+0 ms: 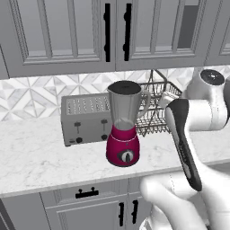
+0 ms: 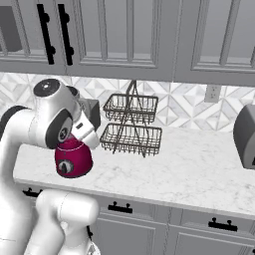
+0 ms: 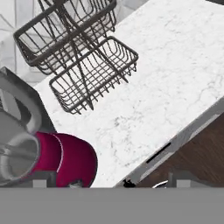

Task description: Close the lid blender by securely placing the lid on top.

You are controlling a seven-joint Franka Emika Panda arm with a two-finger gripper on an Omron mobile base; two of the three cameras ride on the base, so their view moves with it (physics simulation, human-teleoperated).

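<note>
Item nearest my cameras: the white arm, elbow raised over the bench (image 1: 36, 157), wrist turned toward the wire basket rack (image 1: 155, 110). Pincer: its tips barely rise at the bottom edge of the hand view, set wide apart with nothing between them, so I read it as spread and empty. Blender (image 1: 123, 123): upright on the bench just in front of the toaster (image 1: 85, 119), magenta base toward the front edge, handle on the rack side. Lid (image 1: 124, 87): a dark cap appears to sit level on the jar's rim, though I cannot tell whether it is pressed fully home. My judgement: placement looks done; only the seating remains to be confirmed.
</note>
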